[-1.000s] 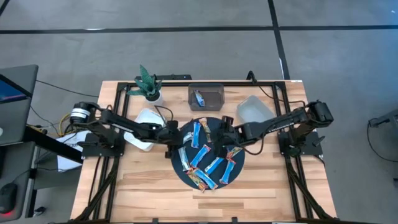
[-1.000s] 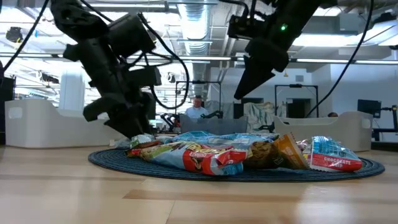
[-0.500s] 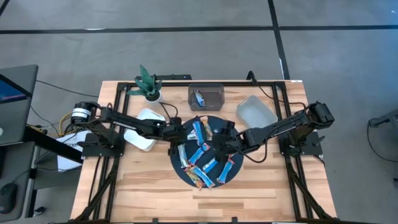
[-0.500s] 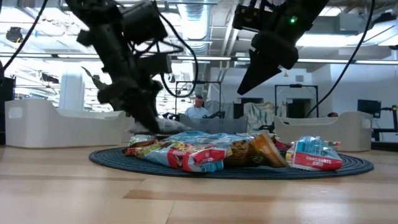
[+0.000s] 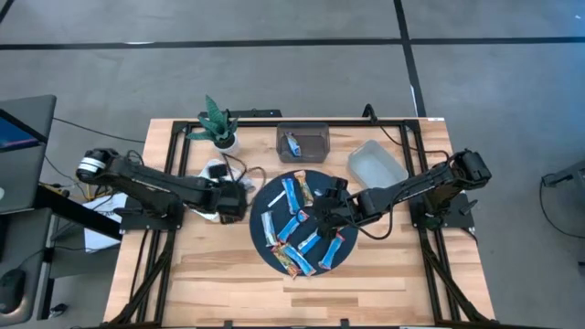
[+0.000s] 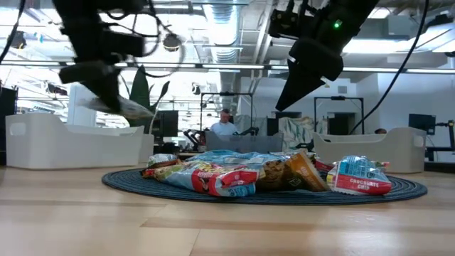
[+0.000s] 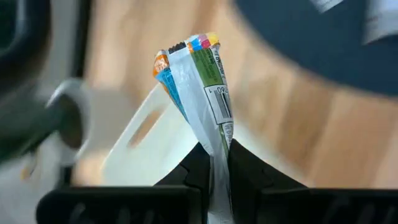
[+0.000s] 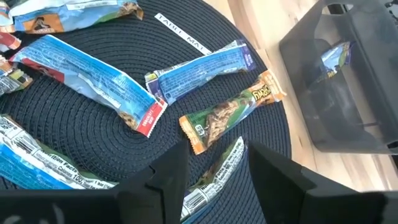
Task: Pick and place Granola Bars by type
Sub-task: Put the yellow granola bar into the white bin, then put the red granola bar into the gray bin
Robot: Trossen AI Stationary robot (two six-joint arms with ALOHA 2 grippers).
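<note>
Left gripper (image 7: pixel 214 158) is pinching one granola bar (image 7: pixel 198 87) between its fingers (image 7: pixel 249 167), which are closed down tight on the wrapper end; the bar is sticking up out of them, silvery with green and multicoloured edging. In the high view this gripper (image 5: pixel 230 195) is sitting off the mat, next to the white bin (image 5: pixel 212 172) on the left side of the bench (image 5: pixel 210 274).

Right gripper (image 8: pixel 211 171) is hovering over the round dark mat (image 8: pixel 74 130), fingers (image 8: pixel 273 165) spread apart and gripping nothing; a silvery bar (image 8: pixel 214 171) is lying on the mat in the gap between them. High view is putting it (image 5: pixel 326 212) above the mat's right half.

Remaining granola bars (image 5: pixel 297 228) are lying scattered on the mat (image 5: pixel 267 187), blue ones (image 8: pixel 199 68) and a green-orange one (image 8: pixel 230 115) among them. One blue bar (image 5: pixel 292 143) is lying inside the dark bin (image 5: pixel 303 129) at the back. Clear bin (image 5: pixel 376 164) is sitting back right.
</note>
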